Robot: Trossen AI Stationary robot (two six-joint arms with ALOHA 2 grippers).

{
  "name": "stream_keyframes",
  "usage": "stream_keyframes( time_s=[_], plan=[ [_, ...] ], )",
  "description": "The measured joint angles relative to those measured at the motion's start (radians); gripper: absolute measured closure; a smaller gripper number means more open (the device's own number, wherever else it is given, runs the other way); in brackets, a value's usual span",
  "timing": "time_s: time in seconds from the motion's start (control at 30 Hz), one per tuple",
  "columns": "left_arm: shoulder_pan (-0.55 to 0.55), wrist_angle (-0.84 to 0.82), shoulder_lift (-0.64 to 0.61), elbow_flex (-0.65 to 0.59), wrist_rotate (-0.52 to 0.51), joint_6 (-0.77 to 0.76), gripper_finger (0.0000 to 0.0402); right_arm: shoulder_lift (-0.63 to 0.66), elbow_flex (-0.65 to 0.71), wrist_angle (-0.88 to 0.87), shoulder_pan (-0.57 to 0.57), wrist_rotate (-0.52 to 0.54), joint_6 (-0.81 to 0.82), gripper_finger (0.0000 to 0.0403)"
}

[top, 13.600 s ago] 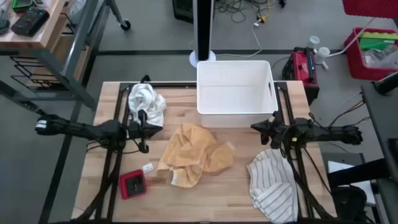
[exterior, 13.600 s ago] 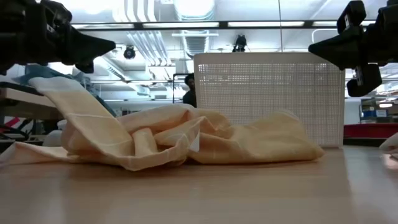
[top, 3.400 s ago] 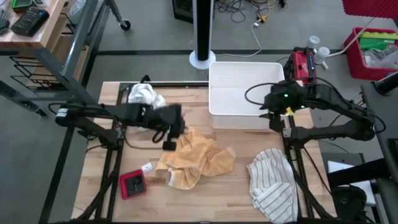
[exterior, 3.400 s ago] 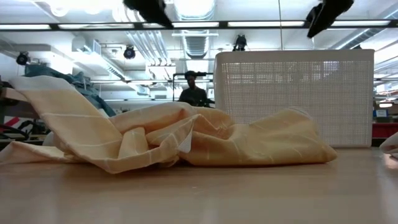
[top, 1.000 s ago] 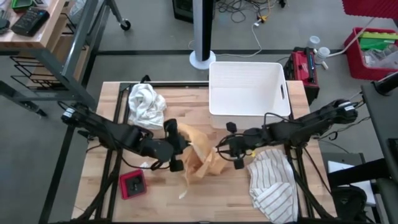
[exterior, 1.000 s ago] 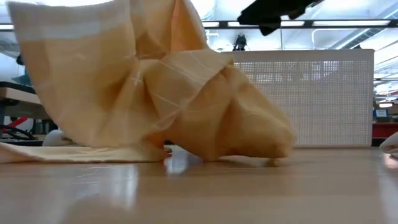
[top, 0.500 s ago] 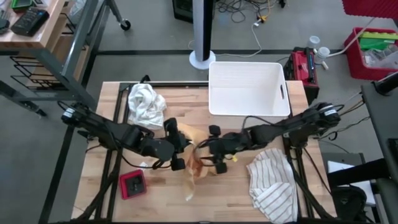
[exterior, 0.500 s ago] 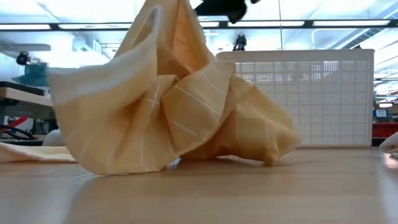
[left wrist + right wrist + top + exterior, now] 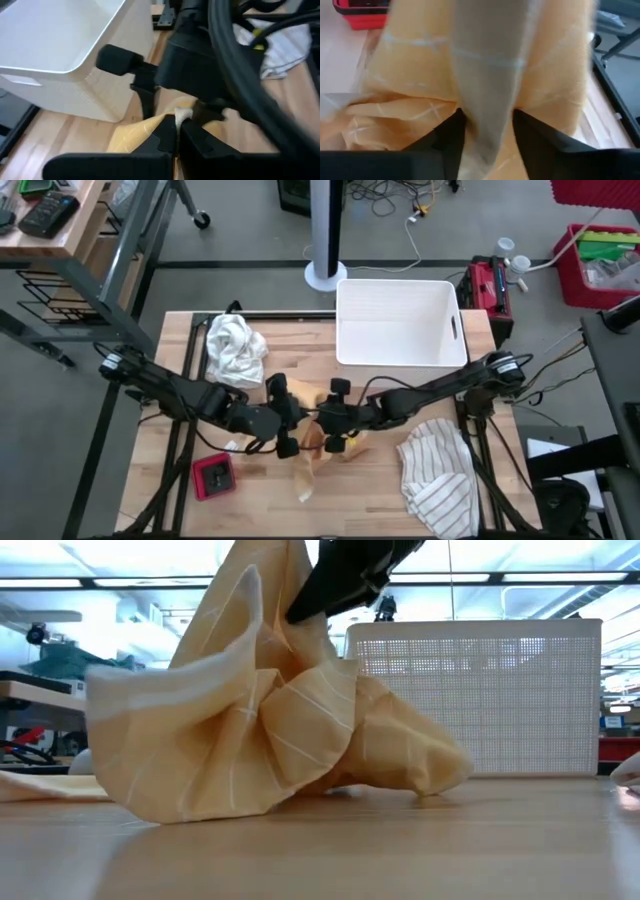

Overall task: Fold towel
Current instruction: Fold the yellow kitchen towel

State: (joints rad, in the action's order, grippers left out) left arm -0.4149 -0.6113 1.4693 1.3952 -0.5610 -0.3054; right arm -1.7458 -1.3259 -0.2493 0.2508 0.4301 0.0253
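Over the middle of the table (image 9: 180,470), my left hand (image 9: 285,415) clenches a bunched edge of the yellow towel (image 9: 270,730), lifting it in a peak, while my right hand (image 9: 335,415) meets it, fingers (image 9: 451,131) parted around a hanging fold.

White basket (image 9: 402,322) on the table at 1 o'clock. White cloth (image 9: 236,348) at 10 o'clock; striped cloth (image 9: 440,475) at 4 o'clock; red device (image 9: 214,476) at 8 o'clock.

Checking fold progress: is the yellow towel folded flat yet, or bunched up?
Bunched up. The yellow towel is lifted into a crumpled peak off the table, pinched by the left gripper with the right gripper around a fold.
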Motion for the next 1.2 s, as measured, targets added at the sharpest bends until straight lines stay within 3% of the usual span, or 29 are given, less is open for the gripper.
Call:
stream_keyframes(
  time_s=[0.2, 0.43, 0.8, 1.2],
  plan=[
    [-0.018, -0.002, -0.013, -0.002, 0.004, 0.000, 0.0401, 0.061, 0.005, -0.001, 0.005, -0.017, -0.092, 0.0390],
    [-0.021, -0.002, -0.025, 0.002, 0.004, -0.003, 0.0400, 0.170, 0.007, -0.056, 0.009, -0.048, -0.131, 0.0401],
    [-0.021, -0.007, -0.032, 0.002, 0.004, -0.002, 0.0363, 0.367, 0.022, -0.231, 0.016, -0.137, -0.131, 0.0402],
    [-0.022, 0.002, -0.091, 0.002, 0.003, 0.008, 0.0360, 0.586, -0.069, -0.228, 0.008, -0.197, -0.178, 0.0403]
  ],
)
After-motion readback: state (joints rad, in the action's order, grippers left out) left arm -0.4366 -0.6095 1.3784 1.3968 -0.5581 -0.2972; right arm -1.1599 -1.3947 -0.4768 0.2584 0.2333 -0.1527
